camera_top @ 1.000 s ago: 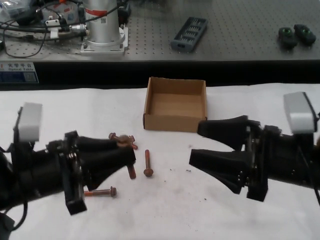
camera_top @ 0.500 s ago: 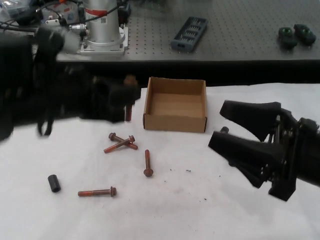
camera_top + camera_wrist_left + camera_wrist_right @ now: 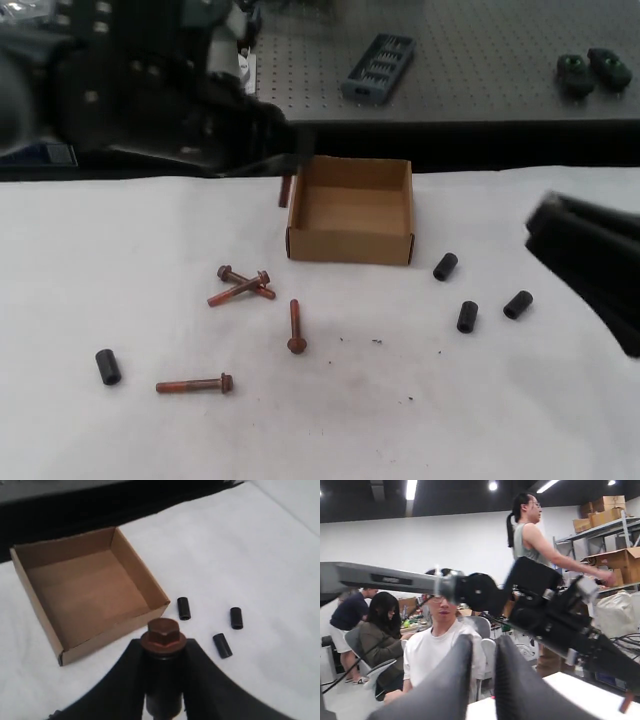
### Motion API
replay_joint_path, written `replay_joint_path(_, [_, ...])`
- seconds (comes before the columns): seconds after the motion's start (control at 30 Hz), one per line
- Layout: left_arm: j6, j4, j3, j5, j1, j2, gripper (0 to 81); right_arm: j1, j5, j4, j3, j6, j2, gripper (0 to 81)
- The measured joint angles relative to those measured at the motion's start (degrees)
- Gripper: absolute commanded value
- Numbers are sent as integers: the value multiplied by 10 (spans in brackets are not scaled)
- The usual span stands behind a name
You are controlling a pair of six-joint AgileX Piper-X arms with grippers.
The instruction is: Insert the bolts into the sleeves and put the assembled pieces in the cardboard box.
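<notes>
My left gripper [image 3: 162,655] is shut on a black sleeve [image 3: 162,695] with a rusty bolt [image 3: 162,632] pushed into it, head outward. In the high view this gripper [image 3: 272,160] hangs by the left wall of the cardboard box [image 3: 350,245], the bolt's shank [image 3: 285,190] pointing down. The box [image 3: 150,582] is empty. Three loose sleeves [image 3: 445,266] [image 3: 467,316] [image 3: 517,304] lie right of the box, one more sleeve [image 3: 108,366] at the front left. Several bolts [image 3: 240,285] [image 3: 295,325] [image 3: 195,383] lie in front. My right gripper [image 3: 590,260] is raised at the right edge, its fingers [image 3: 445,690] together and empty.
Everything rests on a white sheet [image 3: 400,420] over the bench. Behind it runs a perforated metal table with a post [image 3: 205,45], a grey rack [image 3: 380,62] and two dark knobs [image 3: 595,70]. The left arm [image 3: 550,610] crosses the right wrist view.
My left arm has lifted from the sheet with the bolt and sleeve and swung up beside the box. My right arm has pulled back to the right, uncovering three sleeves, and its fingers have closed.
</notes>
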Motion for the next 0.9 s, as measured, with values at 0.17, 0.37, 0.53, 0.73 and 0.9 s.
replay_joint_path(0.17, [-3,50,-99,-2,-3,105,6,0,-23,0,49,22,-28,70])
replay_joint_path(0.37, [-3,82,-217,-6,-14,201,6,0,-19,1,73,19,-28,70])
replay_joint_path(0.53, [-3,89,-296,-21,-22,260,6,0,-7,-2,74,-16,-28,70])
replay_joint_path(0.73, [-12,134,-421,-49,-25,369,6,0,-2,5,74,-40,-28,70])
replay_joint_path(0.9, [-20,138,-435,-55,-25,416,6,0,-2,5,74,-40,-28,70])
